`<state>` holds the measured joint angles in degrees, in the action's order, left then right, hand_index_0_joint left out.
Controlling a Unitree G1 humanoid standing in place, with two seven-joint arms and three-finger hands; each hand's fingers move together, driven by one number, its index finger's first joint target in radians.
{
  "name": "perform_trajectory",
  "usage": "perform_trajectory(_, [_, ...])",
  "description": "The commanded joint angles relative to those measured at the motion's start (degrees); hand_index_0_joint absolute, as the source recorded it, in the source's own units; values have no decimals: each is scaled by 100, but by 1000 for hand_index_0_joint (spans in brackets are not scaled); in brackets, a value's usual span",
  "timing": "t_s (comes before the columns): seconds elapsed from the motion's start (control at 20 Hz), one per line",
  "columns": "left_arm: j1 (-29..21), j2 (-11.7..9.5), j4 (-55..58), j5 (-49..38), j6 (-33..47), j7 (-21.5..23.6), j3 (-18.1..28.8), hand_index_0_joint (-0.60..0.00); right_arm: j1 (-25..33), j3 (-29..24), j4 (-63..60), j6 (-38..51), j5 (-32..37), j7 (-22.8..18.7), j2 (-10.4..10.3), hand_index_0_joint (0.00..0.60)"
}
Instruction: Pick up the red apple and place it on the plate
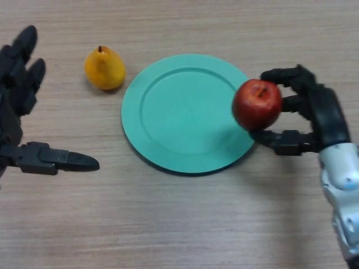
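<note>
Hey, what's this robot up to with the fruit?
It is moving a red apple onto a green plate. Its right hand has its fingers curled round the apple and holds it over the plate's right edge, not yet set down. Its left hand is open and idle at the left side of the table. A yellow pear lies on the table just left of the plate, untouched.
</note>
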<state>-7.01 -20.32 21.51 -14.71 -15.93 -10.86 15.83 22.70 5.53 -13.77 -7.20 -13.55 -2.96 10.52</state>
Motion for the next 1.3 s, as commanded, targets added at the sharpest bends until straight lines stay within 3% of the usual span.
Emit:
perform_trajectory(0.05, [-234, -313, 183, -12, 947, 247, 410, 0, 507, -100, -14, 725, -93, -631, 45, 600])
perform_trajectory(0.15, [-197, -323, 242, -25, 829, 216, 392, 0, 586, 30, -244, 576, -210, -895, 39, 600])
perform_trajectory(0.25, [-150, -253, 183, -16, 995, 224, 417, 0, 537, 245, -255, 329, -153, -824, 37, 600])
perform_trajectory(0.4, [-80, -251, 222, -38, 968, 194, 429, 0, 518, 358, -83, 123, -276, -589, 37, 201])
perform_trajectory(0.5, [-96, -324, 174, 10, 813, 68, 445, 0, 592, 434, 74, -4, -403, -373, 37, 0])
perform_trajectory(0.65, [-87, -267, 49, 115, 848, 17, 370, 0, 595, 321, 172, 19, -380, -283, 37, 0])
perform_trajectory(0.75, [-29, -190, -23, 210, 1055, 33, 313, 0, 489, 62, 517, -92, -438, -77, 37, 0])
perform_trajectory(0.85, [-62, -251, -56, 203, 955, -73, 301, 0, 255, -291, 1096, -13, -613, 319, 121, 0])
perform_trajectory(1.1, [-164, -300, -325, 143, 1212, -418, 279, 0, -671, -935, 2493, 284, 32, 1098, 649, 0])
perform_trajectory(1.3, [-136, -310, -194, 222, 945, -703, 199, 0, -1305, -1391, 3596, -171, 760, 1555, 753, 0])
